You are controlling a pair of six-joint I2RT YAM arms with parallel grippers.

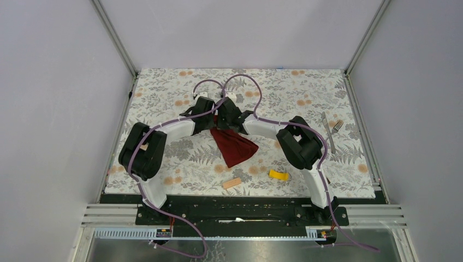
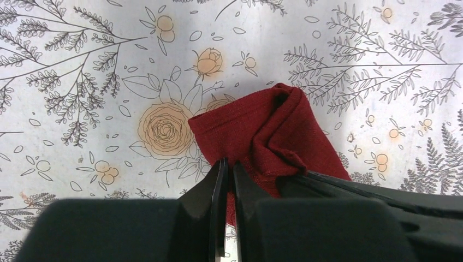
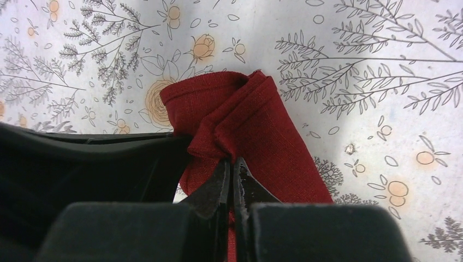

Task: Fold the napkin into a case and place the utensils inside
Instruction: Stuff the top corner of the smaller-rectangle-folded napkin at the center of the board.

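left fingers: almost together with only a thin slit between them, nipping the near edge of the napkin; red cloth shows in the slit
right fingers: pressed tight on a folded ridge of the same cloth
left gripper / right gripper: side by side at mid-table, arms converging from both sides
napkin: bunched and creased, not flat; narrow end at the grippers, wider end trailing toward the near edge. Can't tell how much of it rests on the table
knife: on the table at the far right, well apart from the napkin
fork: just right of the knife's far end
tan block, yellow block: near edge, close to the napkin's tip but not touching it
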